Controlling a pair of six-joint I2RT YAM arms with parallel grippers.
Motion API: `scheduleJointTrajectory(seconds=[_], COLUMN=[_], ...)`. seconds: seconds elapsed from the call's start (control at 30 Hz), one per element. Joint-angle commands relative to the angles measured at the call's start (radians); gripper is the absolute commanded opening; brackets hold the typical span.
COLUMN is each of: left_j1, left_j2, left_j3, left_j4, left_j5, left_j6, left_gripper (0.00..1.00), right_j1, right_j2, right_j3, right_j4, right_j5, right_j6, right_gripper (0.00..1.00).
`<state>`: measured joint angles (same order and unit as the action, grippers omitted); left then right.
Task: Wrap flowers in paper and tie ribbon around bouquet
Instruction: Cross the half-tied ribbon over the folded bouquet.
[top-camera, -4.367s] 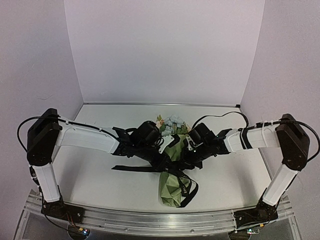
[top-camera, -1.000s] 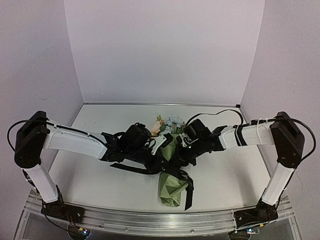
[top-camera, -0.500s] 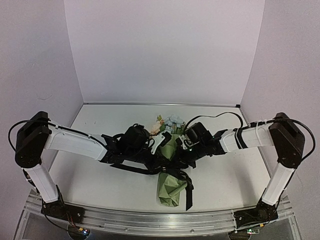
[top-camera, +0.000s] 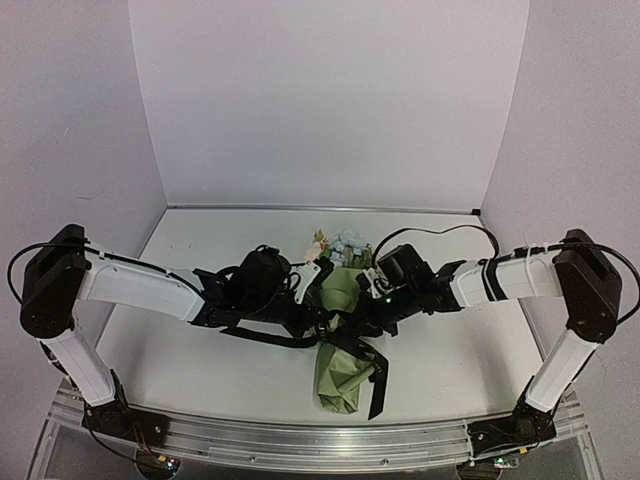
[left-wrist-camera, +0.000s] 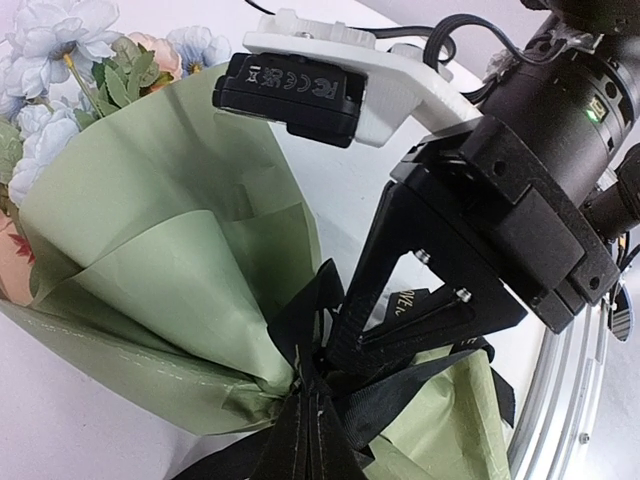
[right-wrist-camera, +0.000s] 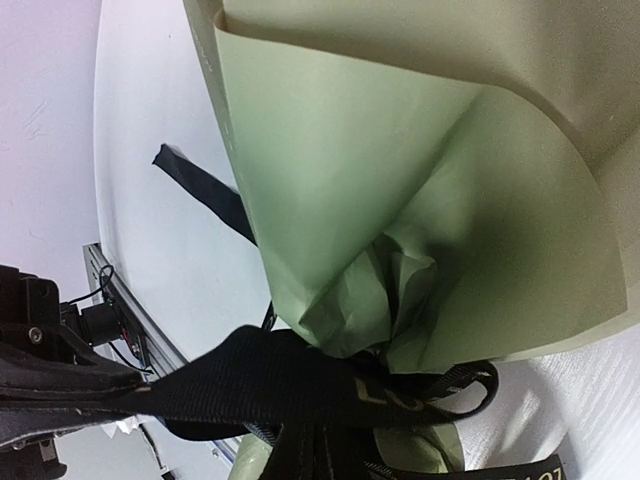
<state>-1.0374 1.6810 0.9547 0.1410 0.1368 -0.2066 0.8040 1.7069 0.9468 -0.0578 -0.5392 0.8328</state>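
one bouquet (top-camera: 338, 378), one ribbon (top-camera: 378, 385)

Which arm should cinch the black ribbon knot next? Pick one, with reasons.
Probably right: the jaws of the right gripper are shut on the narrow black lettered ribbon right at the knot on the sage-green paper bouquet; the left gripper holds the ribbon too.

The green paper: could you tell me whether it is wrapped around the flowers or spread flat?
Wrapped: the paper forms a cone around the flowers, with the ribbon gathered round its waist.
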Motion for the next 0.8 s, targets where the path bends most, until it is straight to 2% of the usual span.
scheduleJointTrajectory(seconds=[0.0,0.23,0.77], left_j1=[0.005,0.005,0.015], left_j2=[-0.014,0.024,0.198], left_j3=[0.028,0.053,0.141], left_j4=[0.026,-0.006,-0.113], left_j5=[0.066,0.148,0.282], left_j6=[0.02,0.028,0.025], left_gripper=[0.0,0.0,0.0], right_j1=[0.007,0.008,0.008], right_j2=[0.001,0.061,0.043], right_j3=[0.061,0.105,0.039], right_j4=[0.032,0.05,0.077], right_j5=[0.026,0.06,0.025], right_j6=[-0.03,-0.027,-0.06], right_gripper=[0.0,0.0,0.0])
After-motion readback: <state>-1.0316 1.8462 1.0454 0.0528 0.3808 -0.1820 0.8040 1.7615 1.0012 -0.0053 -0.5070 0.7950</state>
